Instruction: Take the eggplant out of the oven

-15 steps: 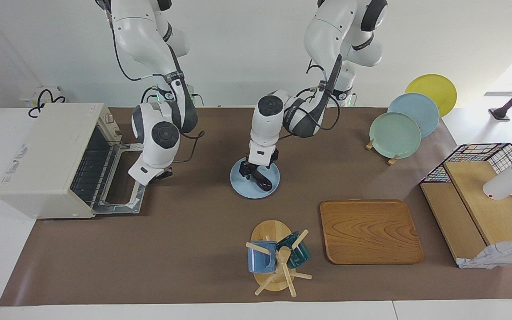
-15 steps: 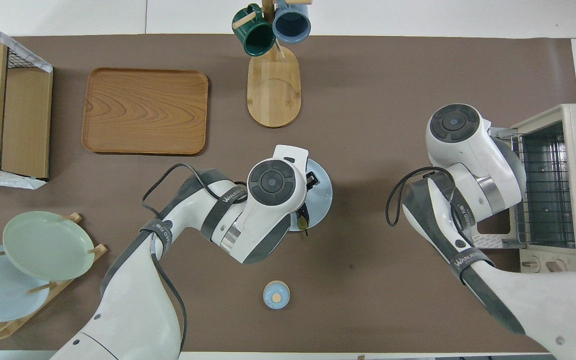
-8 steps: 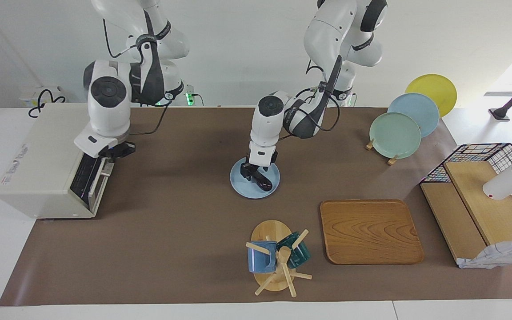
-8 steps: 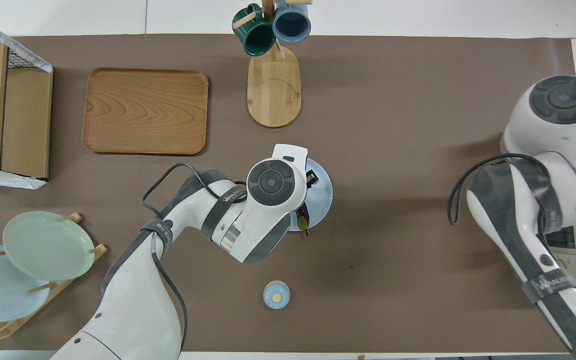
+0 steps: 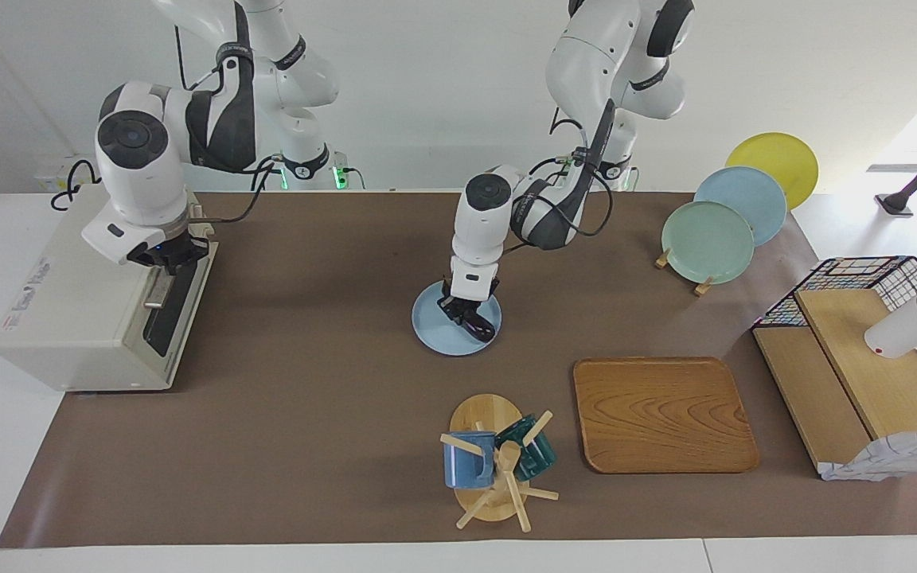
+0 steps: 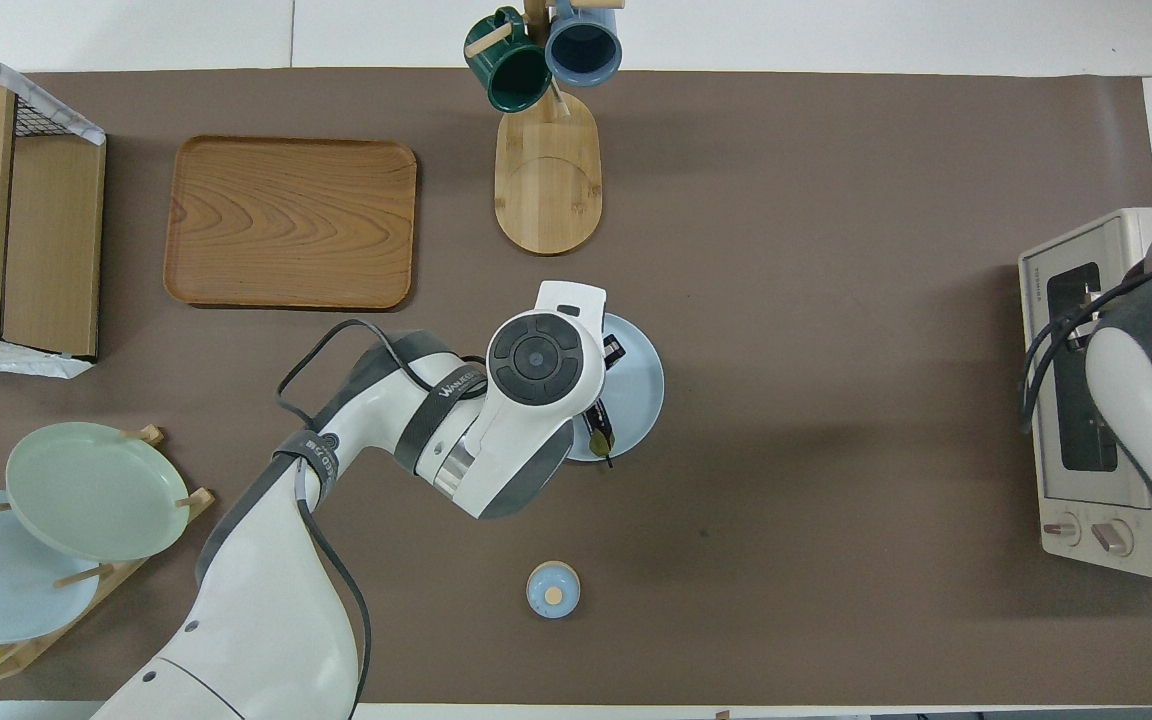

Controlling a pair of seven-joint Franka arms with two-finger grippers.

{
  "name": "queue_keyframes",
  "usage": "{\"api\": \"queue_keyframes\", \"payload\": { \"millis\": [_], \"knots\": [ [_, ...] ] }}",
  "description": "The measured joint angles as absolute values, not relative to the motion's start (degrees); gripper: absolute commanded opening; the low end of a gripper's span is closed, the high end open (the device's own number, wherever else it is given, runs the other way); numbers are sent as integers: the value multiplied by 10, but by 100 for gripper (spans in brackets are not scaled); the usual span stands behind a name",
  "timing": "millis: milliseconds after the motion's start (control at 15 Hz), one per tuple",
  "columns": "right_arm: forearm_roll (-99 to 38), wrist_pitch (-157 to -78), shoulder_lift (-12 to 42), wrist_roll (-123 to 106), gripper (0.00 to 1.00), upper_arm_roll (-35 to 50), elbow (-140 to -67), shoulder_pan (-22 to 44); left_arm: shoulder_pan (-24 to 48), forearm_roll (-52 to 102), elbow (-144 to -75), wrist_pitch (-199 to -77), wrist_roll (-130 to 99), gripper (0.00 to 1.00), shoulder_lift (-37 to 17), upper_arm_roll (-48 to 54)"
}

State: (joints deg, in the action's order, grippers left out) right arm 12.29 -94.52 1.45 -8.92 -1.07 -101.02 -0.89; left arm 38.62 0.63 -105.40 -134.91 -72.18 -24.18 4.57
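The eggplant (image 5: 481, 326), small, dark and glossy, lies on a light blue plate (image 5: 435, 330) in the middle of the table; its thin stem tip (image 6: 597, 438) sticks out over the plate's rim (image 6: 641, 385). My left gripper (image 5: 461, 309) is partly closed and points down right over the eggplant's end that is nearer the robots. It holds the eggplant between its fingers. The cream-white oven (image 5: 68, 318) stands at the right arm's end of the table with its dark glass door up and closed. My right gripper (image 5: 162, 259) sits at the door's top edge. In the overhead view the right arm covers part of the oven (image 6: 1056, 480).
A wooden tray (image 5: 661, 414) and a mug tree (image 5: 494, 461) with two mugs stand farther from the robots than the plate. A rack of plates (image 5: 709, 239) and a wire basket (image 5: 864, 278) occupy the left arm's end. A small blue round lid (image 6: 552, 589) lies nearer the robots.
The oven door has gone from hanging open to closed, and the right gripper rose with it to its top edge. The left gripper closed on the eggplant.
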Motion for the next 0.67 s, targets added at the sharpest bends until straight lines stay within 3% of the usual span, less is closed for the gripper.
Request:
{"api": "queue_keyframes", "payload": {
  "millis": [67, 133, 200, 467, 667],
  "knots": [
    [101, -933, 12, -89, 29, -10, -986, -9, 386, 1, -1052, -1349, -722, 0, -241, 45],
    [82, -927, 11, -89, 48, -10, -969, -8, 385, -2, -1049, -1349, -721, 0, -239, 43],
    [69, -924, 11, -89, 99, -10, -958, -8, 383, -5, -1044, -1347, -718, 0, -232, 41],
    [58, -923, 15, -89, 100, -9, -955, -1, 322, -10, -1015, -1268, -567, 0, -181, 35],
    [58, -923, 18, -86, 100, -9, -953, 10, 246, -10, -973, -1211, -437, 0, -174, 33]
  ]
}}
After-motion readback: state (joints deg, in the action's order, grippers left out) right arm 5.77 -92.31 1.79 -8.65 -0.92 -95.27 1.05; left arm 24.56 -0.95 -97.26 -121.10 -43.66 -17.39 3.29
